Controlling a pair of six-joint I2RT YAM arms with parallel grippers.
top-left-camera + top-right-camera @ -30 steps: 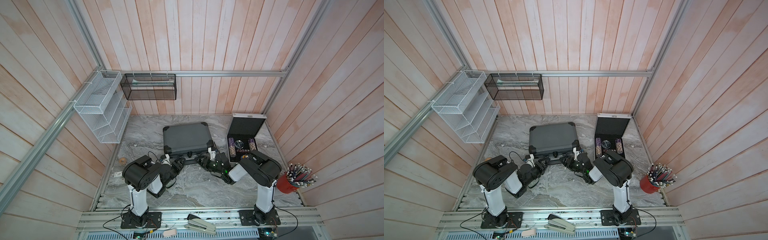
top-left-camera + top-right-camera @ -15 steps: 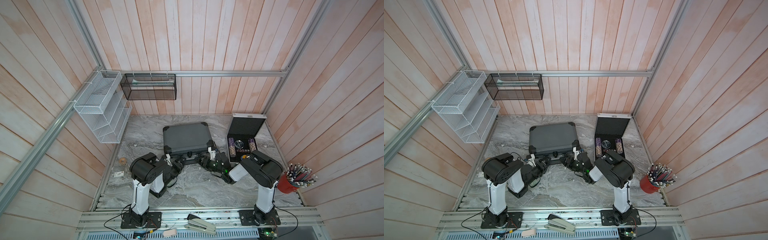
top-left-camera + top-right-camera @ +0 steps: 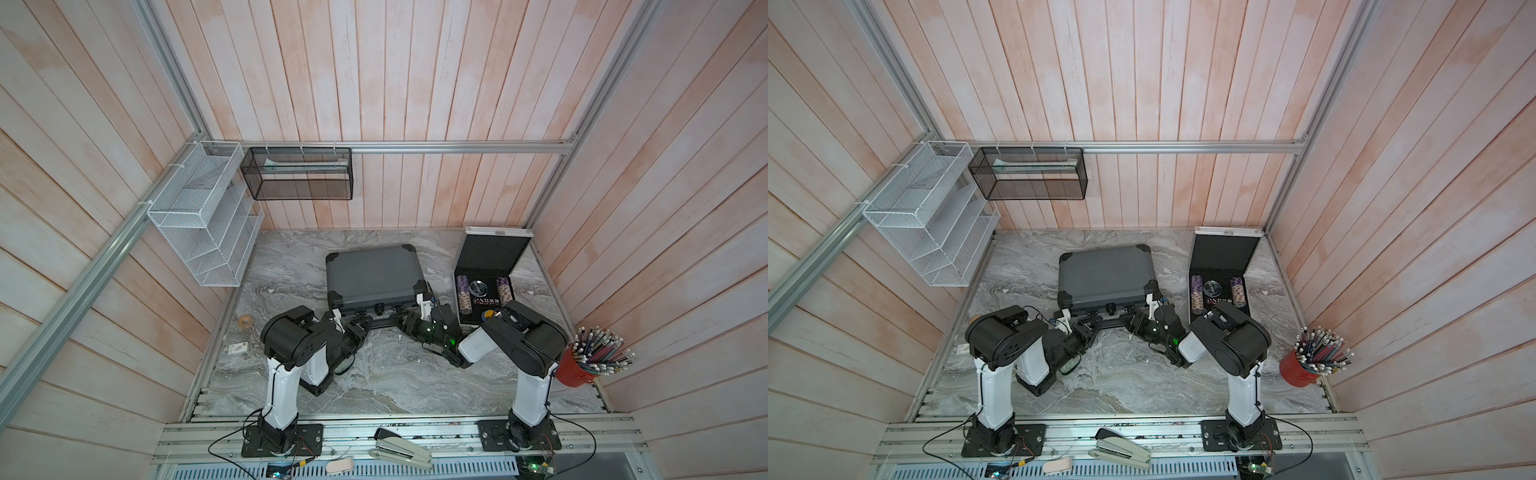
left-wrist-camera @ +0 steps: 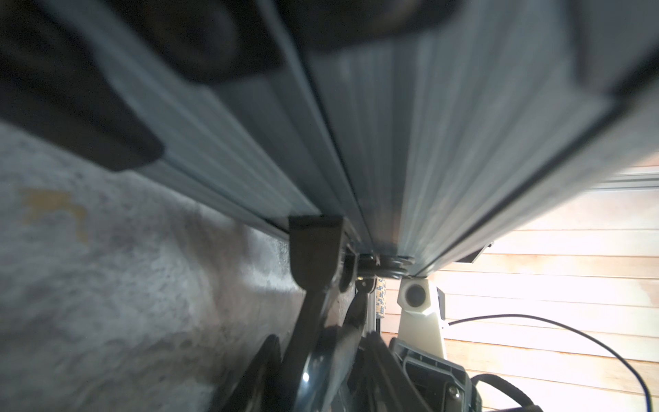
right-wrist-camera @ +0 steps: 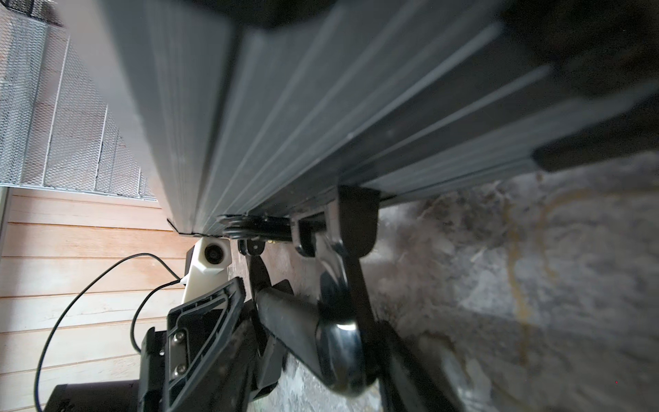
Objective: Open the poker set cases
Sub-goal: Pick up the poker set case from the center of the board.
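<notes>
The larger dark grey case (image 3: 374, 272) is lying closed on the marble table (image 3: 374, 386), its front wall and black handle (image 3: 381, 323) facing both grippers. The left gripper (image 3: 360, 327) is reaching in close at one end of the handle and the right gripper (image 3: 405, 322) at the other. The smaller silver case (image 3: 490, 253) is standing open just outboard of the right gripper, lid upright, and both grippers are gaping about half open.

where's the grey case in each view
Top view: grey case near picture centre.
Top view: just left of centre.
Left wrist: its ribbed front, close up, fills most of the picture.
Right wrist: ribbed front again, close up.
Shared landmark: its black handle.
</notes>
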